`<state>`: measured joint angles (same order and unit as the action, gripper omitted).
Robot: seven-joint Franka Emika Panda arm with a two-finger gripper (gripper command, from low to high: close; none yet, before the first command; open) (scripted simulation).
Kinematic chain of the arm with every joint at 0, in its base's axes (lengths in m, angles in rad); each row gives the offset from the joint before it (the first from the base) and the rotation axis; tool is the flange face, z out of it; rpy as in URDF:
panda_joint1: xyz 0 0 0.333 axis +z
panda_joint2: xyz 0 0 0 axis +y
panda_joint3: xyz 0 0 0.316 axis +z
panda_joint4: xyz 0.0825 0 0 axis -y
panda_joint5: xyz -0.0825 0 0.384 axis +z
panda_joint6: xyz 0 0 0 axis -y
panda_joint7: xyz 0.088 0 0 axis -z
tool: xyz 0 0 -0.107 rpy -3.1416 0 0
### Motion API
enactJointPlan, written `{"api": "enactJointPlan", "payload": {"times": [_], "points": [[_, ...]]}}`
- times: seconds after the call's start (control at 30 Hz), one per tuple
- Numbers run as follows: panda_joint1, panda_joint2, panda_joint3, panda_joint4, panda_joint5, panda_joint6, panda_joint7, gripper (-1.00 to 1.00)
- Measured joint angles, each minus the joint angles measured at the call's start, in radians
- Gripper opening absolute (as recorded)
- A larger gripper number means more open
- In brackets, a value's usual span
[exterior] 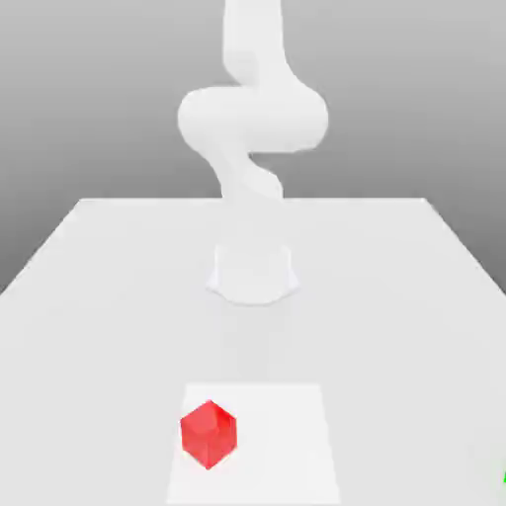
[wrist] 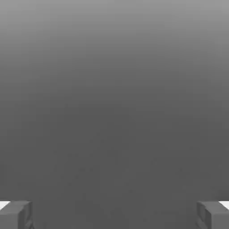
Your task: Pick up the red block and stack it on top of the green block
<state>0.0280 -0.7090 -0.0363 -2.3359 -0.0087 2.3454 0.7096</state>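
Exterior view | small bright red cube [exterior: 209, 433] sat on pale table [exterior: 99, 296], green sliver [exterior: 503, 478] at right edge | gripper [wrist: 114, 214] jaws stood wide apart, empty

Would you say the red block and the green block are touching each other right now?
Apart. The exterior view shows the red block near the middle, the green block at its right edge, bare table between.

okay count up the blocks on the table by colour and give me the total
Red: 1, the red block
Green: 1, the green block, just a sliver at the exterior view's right edge
Total: 2
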Motion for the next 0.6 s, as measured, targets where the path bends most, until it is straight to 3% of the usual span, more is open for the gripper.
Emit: {"api": "enactJointPlan", "payload": {"times": [0.6], "points": [[0.110, 0.659, -0.205, -0.259, 0.052, 0.328, -0.735, 0.00]]}}
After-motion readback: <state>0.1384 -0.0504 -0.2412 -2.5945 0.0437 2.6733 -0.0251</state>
